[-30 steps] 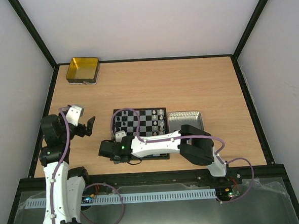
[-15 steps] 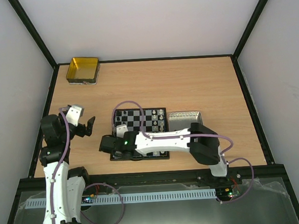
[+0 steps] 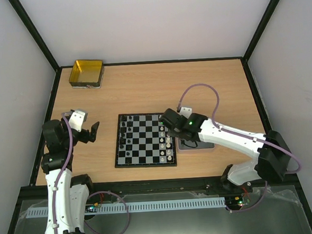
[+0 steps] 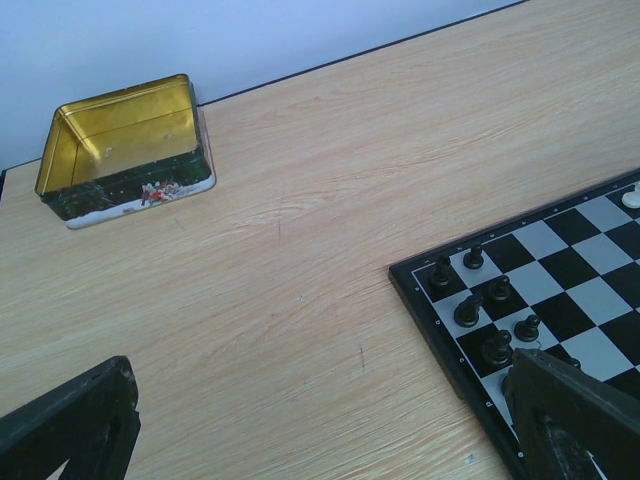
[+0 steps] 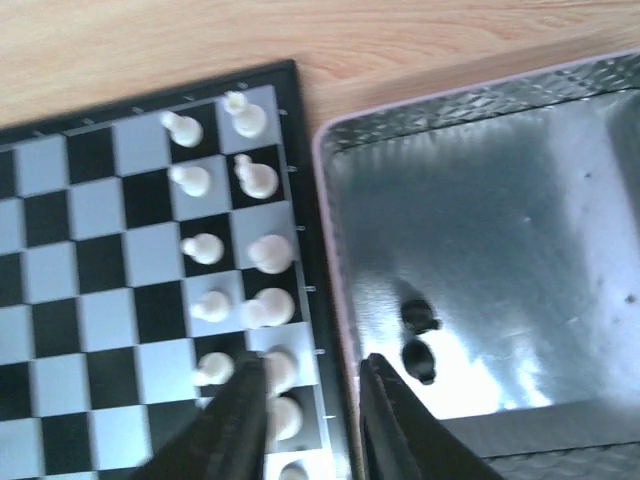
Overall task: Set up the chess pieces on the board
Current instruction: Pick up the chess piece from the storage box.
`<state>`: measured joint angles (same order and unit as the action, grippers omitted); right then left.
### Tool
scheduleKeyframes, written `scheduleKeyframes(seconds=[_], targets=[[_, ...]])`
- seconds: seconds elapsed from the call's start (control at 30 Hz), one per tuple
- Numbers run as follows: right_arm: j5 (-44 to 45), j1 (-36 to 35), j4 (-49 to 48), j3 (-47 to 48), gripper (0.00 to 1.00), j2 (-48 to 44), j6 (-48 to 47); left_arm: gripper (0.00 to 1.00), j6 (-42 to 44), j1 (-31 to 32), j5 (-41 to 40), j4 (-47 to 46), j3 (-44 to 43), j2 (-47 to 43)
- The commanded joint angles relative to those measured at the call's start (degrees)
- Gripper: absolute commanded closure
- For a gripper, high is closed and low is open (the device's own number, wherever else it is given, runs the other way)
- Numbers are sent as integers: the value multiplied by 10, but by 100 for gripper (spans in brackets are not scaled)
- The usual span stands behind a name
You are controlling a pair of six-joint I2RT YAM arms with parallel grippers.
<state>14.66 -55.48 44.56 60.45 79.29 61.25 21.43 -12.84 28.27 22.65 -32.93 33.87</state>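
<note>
The right gripper [image 5: 315, 425] is seen slightly parted and empty, poised over the seam between the board [image 5: 100, 260] and the metal tray [image 5: 500, 200] beside it. White chess pieces [image 5: 270, 252] are ranked along the board's tray-side edge, and two black pieces [image 5: 420, 316] lie in the tray. The left gripper [image 4: 320, 400] is held wide open and empty, off the board's opposite side.

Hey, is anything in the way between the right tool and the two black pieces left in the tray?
Nothing visible is. The right tool hangs over the rim of the tray, empty and slightly apart. The black pieces lie on bare tray floor right beside one finger.
</note>
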Motion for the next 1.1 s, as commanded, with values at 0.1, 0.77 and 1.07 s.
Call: scheduleKeyframes(seconds=[0.1, 0.77, 1.07], targets=[[-26, 50, -35, -87, 61, -34, -28, 1, 4, -4, 7, 4, 5, 0], [-96, 108, -137, -164, 62, 6, -61, 1, 5, -9, 9, 6, 5, -2], [-97, 110, -152, -180, 62, 15, -62, 1, 6, -10, 10, 6, 6, -2]])
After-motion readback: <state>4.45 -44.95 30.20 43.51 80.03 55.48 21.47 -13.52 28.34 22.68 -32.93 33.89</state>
